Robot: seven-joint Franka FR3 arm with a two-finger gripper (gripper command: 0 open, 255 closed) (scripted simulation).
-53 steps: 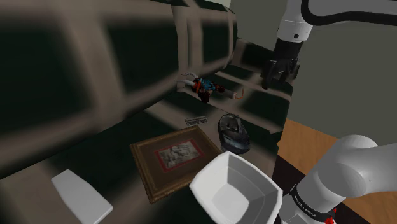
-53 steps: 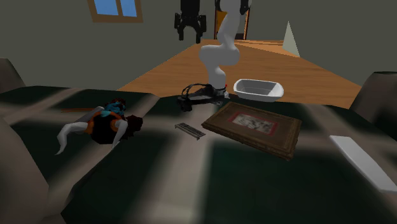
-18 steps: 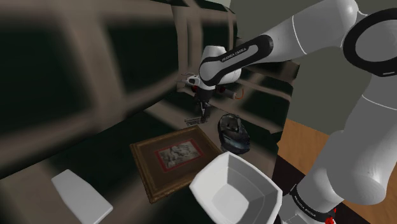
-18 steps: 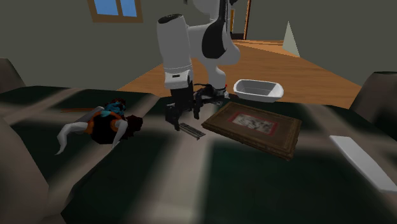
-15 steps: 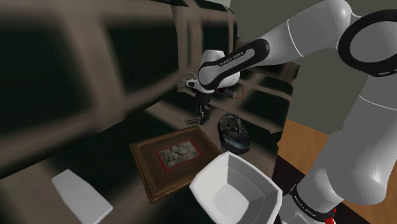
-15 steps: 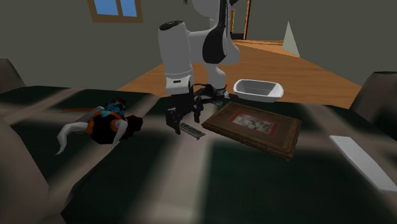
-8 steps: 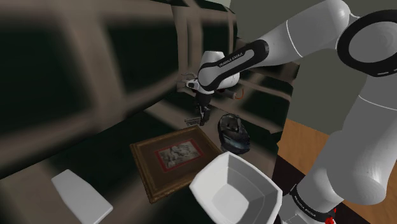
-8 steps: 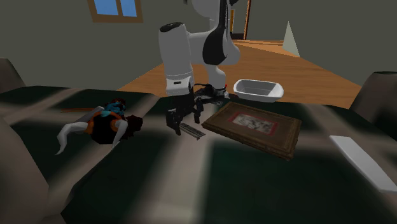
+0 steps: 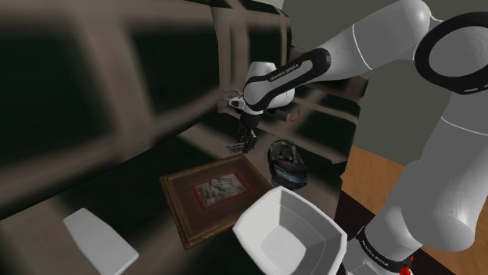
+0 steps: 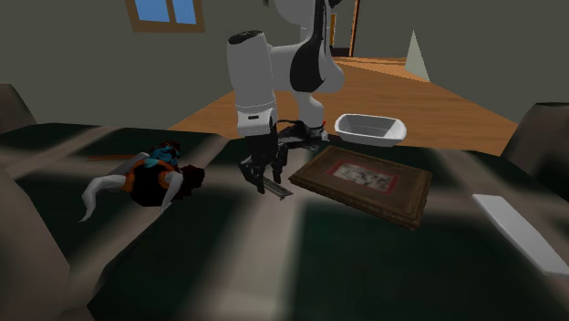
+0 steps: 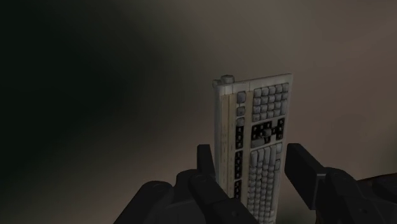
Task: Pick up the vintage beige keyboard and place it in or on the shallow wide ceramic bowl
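The beige keyboard (image 11: 254, 137) with grey and black keys lies flat on the dark cushioned surface. My black gripper (image 11: 251, 159) stands straight down over its near end, and the fingers (image 11: 204, 160) clasp its two long edges. In the second exterior view the gripper (image 10: 260, 175) covers one end of the small keyboard (image 10: 277, 190), just beside the picture frame. From the shoulder camera the gripper (image 9: 247, 143) sits on the keyboard (image 9: 237, 148) under the white forearm. The white shallow bowl (image 9: 290, 231) (image 10: 370, 129) stands close to the robot's stand.
A framed picture (image 9: 212, 192) (image 10: 366, 181) lies between keyboard and bowl. A dark strappy object (image 9: 285, 161) (image 10: 294, 137) sits near the arm's base. A toy figure (image 10: 146, 181) (image 9: 250, 105) lies further off, a white flat slab (image 9: 98, 240) (image 10: 520, 230) at the far side.
The fingers stood apart over the keyboard half a second ago and have now closed on its edges. The arm has stayed in place.
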